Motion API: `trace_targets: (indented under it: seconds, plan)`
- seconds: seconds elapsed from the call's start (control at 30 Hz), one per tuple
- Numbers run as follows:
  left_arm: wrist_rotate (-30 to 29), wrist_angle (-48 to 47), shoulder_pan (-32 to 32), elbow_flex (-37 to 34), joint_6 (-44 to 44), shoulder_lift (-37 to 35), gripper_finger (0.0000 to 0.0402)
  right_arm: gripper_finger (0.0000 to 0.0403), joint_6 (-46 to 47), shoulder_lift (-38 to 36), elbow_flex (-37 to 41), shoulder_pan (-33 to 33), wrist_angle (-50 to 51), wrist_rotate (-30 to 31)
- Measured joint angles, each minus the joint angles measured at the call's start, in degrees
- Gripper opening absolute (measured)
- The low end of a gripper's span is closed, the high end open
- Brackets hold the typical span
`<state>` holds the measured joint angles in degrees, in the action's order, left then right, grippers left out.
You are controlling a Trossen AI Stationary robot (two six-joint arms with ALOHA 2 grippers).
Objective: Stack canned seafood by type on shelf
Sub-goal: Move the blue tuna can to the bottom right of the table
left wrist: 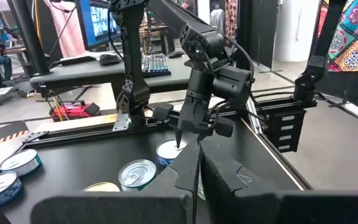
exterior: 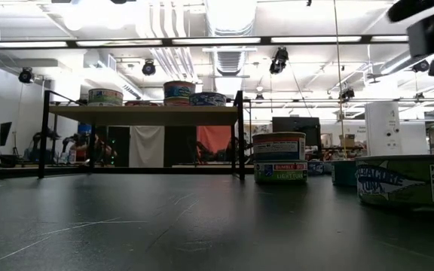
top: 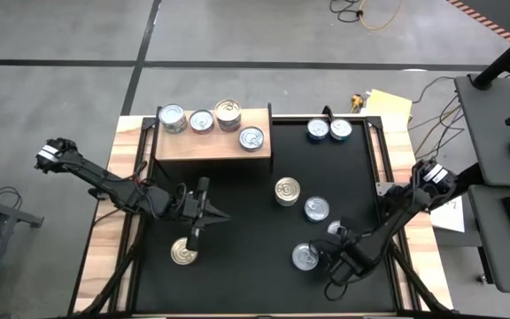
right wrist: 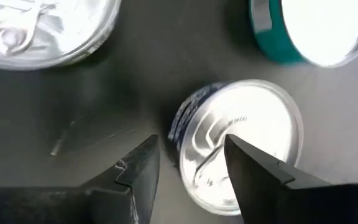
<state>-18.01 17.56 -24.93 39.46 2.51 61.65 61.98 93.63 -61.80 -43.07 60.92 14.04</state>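
I have the right gripper low over the bench near its front right corner, jaws partly spread and pinching nothing. In the wrist view one finger hangs over the lid of a silver tin and the other over bare bench beside it, so I am off-centre. If I drop and close from here, I expect that finger to land on the lid and either skid off or shove the tin into the tin just nearer the front edge. I would want the tin centred between the jaws first.

The left gripper hangs over a gold-topped tin near the front left, jaws pressed together and holding nothing.

Further in, mid-bench, stands a two-high stack with another silver tin beside it. At the back right sit two more tins.

The shelf is at the back left and carries four tins, one of them a stack near the back edge. Any tin carried there will have to clear these, or a knock could tip that stack.
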Motion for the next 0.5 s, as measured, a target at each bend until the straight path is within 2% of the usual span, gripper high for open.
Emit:
trace_targets:
  seconds: [0.1,0.5]
  plan:
    - [0.01,-0.06,0.00,0.00,0.49,0.00,0.0000,0.0162,-4.18,0.12,0.47,-1.35,0.02,4.11]
    - [-0.06,-0.68,0.00,0.00,3.30,0.04,0.0000,0.0105,-0.81,-0.01,6.09,-1.32,-6.85,4.86]
